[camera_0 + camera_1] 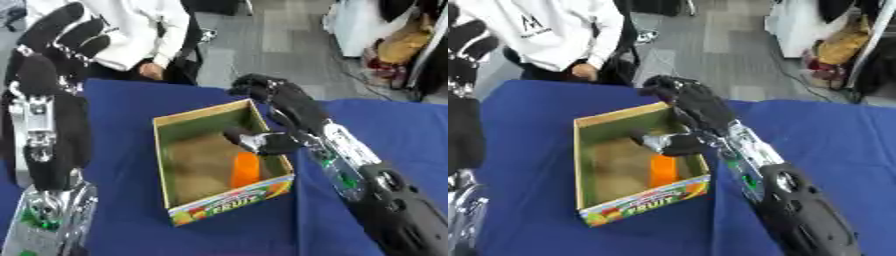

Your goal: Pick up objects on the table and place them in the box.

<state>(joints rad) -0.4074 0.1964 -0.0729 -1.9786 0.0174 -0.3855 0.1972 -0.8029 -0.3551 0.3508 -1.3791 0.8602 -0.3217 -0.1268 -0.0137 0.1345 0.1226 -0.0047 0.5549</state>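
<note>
The right hand (267,105) hung over the box (197,207), fingers spread and holding nothing. An orange object (245,170) lay inside, apparently just released, so placing looked complete. Next, fetching another object from the blue bench (122,110). The left hand (66,32) was raised, fingers relaxed.

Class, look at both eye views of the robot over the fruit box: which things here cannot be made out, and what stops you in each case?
1. Orange object in the box: only colour and blocky shape show; blurred.
2. Right hand: whether its fingers hold anything; they are blurred above the box.
3. Box floor near the right wall: hidden by the right thumb, both views.
4. Left hand: raised at upper left; cut off by the edge in the right eye view.
</note>
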